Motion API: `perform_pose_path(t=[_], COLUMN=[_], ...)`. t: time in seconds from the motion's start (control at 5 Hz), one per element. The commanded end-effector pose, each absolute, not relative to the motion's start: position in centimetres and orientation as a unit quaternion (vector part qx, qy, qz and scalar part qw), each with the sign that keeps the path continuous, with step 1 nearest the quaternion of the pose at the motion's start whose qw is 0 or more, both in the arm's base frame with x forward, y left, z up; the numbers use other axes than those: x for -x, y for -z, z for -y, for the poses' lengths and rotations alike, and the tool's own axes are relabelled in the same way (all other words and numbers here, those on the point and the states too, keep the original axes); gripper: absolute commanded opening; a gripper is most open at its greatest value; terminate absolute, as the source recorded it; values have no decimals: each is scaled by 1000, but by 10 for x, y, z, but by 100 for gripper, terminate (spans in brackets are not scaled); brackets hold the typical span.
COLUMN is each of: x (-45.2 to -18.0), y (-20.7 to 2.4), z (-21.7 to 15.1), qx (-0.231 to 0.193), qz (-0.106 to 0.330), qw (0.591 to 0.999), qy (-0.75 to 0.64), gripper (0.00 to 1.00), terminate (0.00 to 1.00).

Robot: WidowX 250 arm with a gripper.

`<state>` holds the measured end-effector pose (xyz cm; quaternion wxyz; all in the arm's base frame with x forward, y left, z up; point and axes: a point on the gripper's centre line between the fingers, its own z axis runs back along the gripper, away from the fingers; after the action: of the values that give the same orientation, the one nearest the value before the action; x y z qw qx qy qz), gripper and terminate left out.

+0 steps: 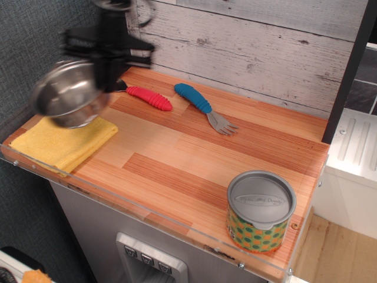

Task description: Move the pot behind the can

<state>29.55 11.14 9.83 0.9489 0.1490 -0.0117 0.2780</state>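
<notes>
The steel pot point(69, 95) hangs in the air, tilted and blurred, above the yellow cloth point(62, 142) at the table's left end. My gripper point(105, 79) is shut on the pot's right rim and carries it. The can point(260, 211), with a grey lid and an orange label with green dots, stands at the front right corner of the table, far from the pot.
A red-handled spoon point(147, 96) and a blue-handled fork point(203, 106) lie near the back of the table. A white wood-plank wall point(247, 47) runs behind. A clear plastic lip point(147, 221) edges the table's front.
</notes>
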Motion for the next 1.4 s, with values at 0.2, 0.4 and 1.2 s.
perform_pose_path(t=[0.2, 0.4, 1.2], x=[-337, -344, -368], y=[-128, -125, -99], z=[-8, 20, 103], qx=[-144, -145, -83], qz=[81, 94, 113], qw=[973, 974, 989], qy=[-158, -145, -46], gripper=[0, 0, 0], terminate=[0, 0, 0])
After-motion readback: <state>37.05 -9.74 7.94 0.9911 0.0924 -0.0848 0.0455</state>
